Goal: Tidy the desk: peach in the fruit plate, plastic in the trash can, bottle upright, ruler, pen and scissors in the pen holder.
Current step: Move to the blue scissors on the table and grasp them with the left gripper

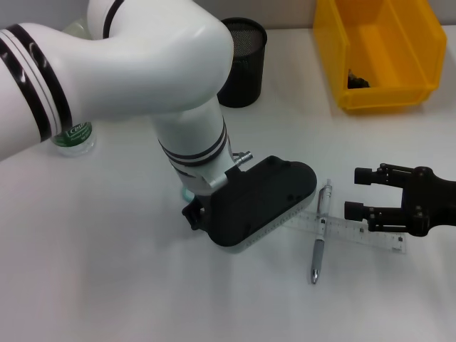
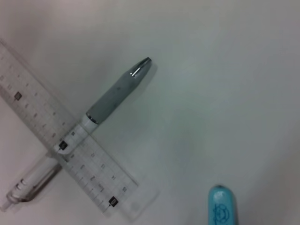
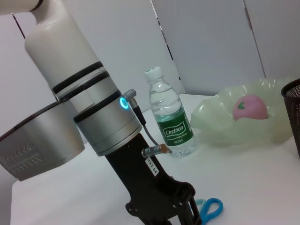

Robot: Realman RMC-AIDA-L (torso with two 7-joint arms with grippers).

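Fingers of the left gripper [image 3: 180, 213] stand low over blue-handled scissors [image 3: 211, 207], span unclear; right gripper [image 1: 362, 192] parted. Stay down, centred on the handles.

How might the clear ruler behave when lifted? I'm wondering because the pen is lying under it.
The ruler looks thin and rests on top of the pen, so getting an edge to grip may be awkward. It probably flexes slightly and weighs little. The pen lies under it, so lifting the ruler would likely leave the pen on the table.
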